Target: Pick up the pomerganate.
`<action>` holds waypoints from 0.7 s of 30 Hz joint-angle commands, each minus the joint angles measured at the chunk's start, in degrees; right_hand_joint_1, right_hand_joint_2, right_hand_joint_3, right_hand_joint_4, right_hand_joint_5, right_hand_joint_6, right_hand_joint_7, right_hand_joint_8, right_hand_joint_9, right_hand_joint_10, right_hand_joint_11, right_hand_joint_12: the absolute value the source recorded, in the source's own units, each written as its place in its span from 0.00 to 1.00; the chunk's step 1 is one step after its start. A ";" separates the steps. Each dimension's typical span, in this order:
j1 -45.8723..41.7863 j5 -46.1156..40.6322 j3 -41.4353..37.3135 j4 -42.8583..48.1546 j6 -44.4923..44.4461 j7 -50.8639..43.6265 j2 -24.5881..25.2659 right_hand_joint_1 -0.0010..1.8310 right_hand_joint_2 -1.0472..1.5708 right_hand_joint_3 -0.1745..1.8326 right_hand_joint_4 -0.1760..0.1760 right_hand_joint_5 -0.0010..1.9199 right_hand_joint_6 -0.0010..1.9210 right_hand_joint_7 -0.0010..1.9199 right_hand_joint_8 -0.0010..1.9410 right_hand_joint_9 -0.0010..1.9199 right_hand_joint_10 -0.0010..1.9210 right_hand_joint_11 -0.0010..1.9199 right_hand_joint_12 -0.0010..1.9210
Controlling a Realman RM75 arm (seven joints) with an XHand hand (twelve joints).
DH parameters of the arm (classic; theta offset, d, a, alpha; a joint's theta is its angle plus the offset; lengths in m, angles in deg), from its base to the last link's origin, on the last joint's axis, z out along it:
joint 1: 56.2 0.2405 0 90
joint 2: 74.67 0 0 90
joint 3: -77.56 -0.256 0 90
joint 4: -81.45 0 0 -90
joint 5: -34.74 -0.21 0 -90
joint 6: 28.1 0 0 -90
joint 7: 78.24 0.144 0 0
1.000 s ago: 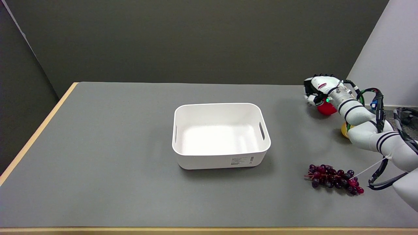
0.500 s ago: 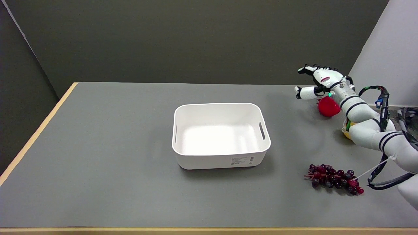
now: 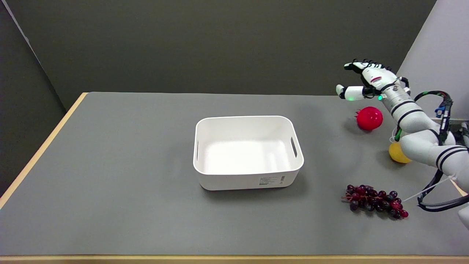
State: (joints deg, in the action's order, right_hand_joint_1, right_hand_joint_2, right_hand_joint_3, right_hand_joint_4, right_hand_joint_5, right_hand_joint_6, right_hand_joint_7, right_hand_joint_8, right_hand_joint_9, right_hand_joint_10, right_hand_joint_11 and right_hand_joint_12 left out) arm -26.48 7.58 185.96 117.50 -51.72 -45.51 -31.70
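The red pomegranate (image 3: 369, 118) lies on the grey table (image 3: 128, 176) at the far right. My right hand (image 3: 366, 80) hovers in the air above and slightly behind it, fingers spread apart and holding nothing. There is a clear gap between the hand and the fruit. The white arm reaches in from the lower right.
An empty white bin (image 3: 247, 151) stands at the table's middle. A yellow fruit (image 3: 398, 153) sits partly behind my forearm at the right. A bunch of dark purple grapes (image 3: 374, 201) lies near the front right. A light wall panel rises at the far right.
My hand was curled down on the pomegranate a second ago; it has opened and risen up and to the right, leaving the fruit on the table.
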 commanded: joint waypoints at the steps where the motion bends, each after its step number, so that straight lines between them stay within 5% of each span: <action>1: -7.92 -0.99 -11.39 11.98 7.38 -10.93 -6.89 0.18 0.64 0.54 0.84 0.09 0.21 0.07 0.13 0.05 0.25 0.02 0.58; 15: -25.13 -0.66 -27.56 28.15 19.70 -11.66 -12.42 0.14 0.63 0.54 0.83 0.09 0.21 0.07 0.13 0.04 0.25 0.02 0.58; 21: -28.40 -0.66 -28.78 31.39 22.68 -11.66 -12.67 0.10 0.63 0.54 0.82 0.09 0.21 0.09 0.13 0.05 0.26 0.02 0.58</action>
State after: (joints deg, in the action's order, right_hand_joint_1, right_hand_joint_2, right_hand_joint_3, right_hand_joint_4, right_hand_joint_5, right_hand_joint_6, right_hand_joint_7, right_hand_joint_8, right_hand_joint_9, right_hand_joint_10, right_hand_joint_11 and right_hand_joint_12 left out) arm -40.72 6.85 169.07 134.68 -39.38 -54.54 -39.84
